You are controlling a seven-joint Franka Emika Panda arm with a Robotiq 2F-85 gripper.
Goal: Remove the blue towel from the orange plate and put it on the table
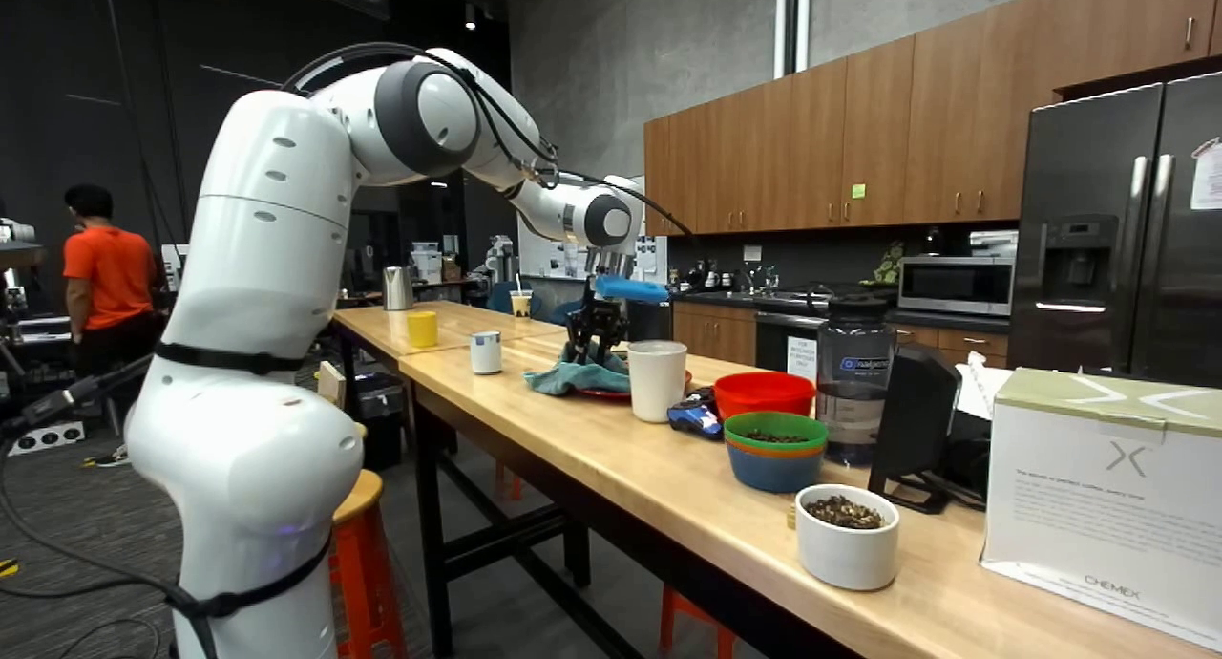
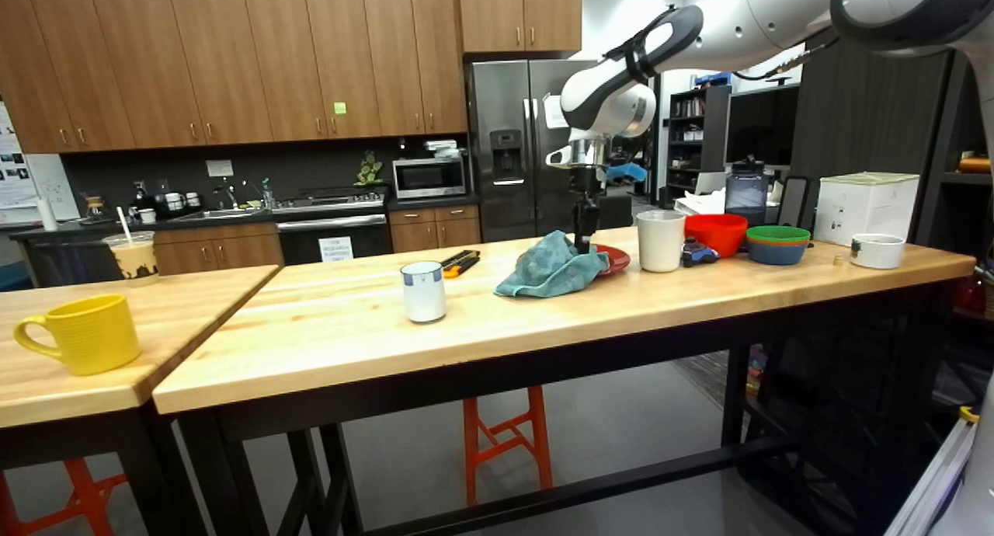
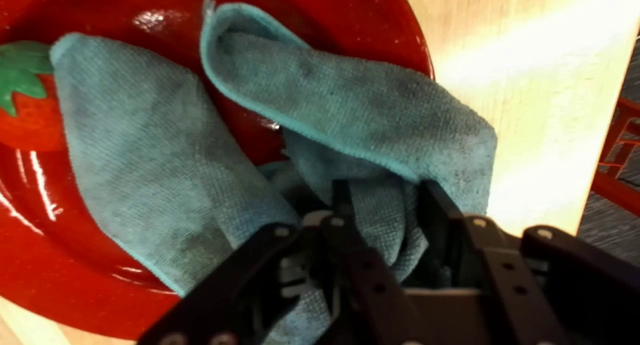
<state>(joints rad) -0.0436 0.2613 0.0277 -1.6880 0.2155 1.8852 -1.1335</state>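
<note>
The blue towel (image 3: 150,135) lies crumpled across the glossy red-orange plate (image 3: 65,275), and part of it drapes past the rim. In an exterior view, the towel (image 2: 553,270) spreads from the plate (image 2: 617,258) onto the light wood table (image 2: 349,318). My gripper (image 3: 385,185) points down into the cloth from above, as both exterior views show. Its black fingers stand partly apart, with a loose towel fold between them. A dark gap shows beside the fold, near one finger. The fingertips sink partly into the cloth. On the plate, a strawberry shape (image 3: 30,115) shows beside the towel.
Close to the plate stands a tall white cup (image 1: 657,382), with a blue-and-black object (image 1: 695,415) and a red bowl (image 1: 764,392) beyond it. A white mug (image 2: 424,291) and a black-orange tool (image 2: 460,264) sit on the towel's opposite side.
</note>
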